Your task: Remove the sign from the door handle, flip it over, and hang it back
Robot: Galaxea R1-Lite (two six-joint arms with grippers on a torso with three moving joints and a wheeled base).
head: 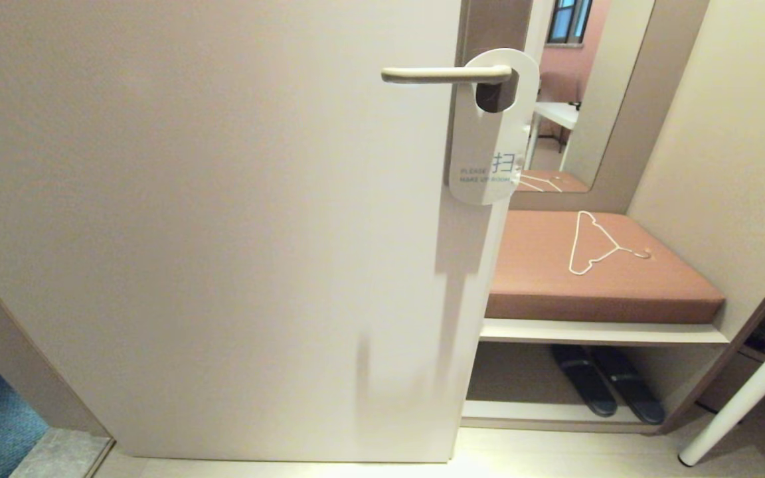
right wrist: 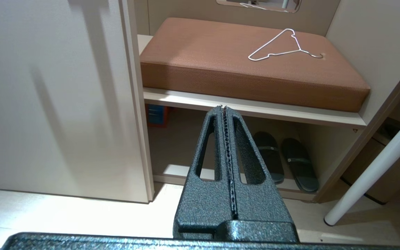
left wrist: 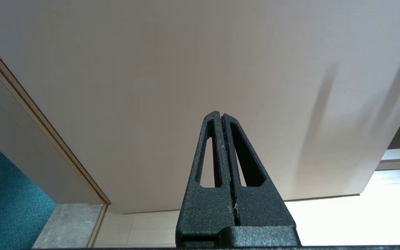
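Note:
The sign (head: 487,143) hangs from the door handle (head: 445,74) near the door's right edge, white side out, reading "PLEASE MAKE UP ROOM". The handle is a slim beige lever passing through the sign's oval hole. Neither arm shows in the head view. My left gripper (left wrist: 220,114) is shut and empty, low down, facing the lower part of the door (left wrist: 193,86). My right gripper (right wrist: 224,108) is shut and empty, low down, facing the shelf under the bench, right of the door's edge. Sign and handle do not show in either wrist view.
Right of the door stands a bench with a brown cushion (head: 595,279) and a thin white wire clothes hanger (head: 592,242) on it. Dark slippers (head: 605,385) lie on the shelf below. A white slanted pole (head: 748,392) stands at far right. A mirror (head: 568,93) is above the bench.

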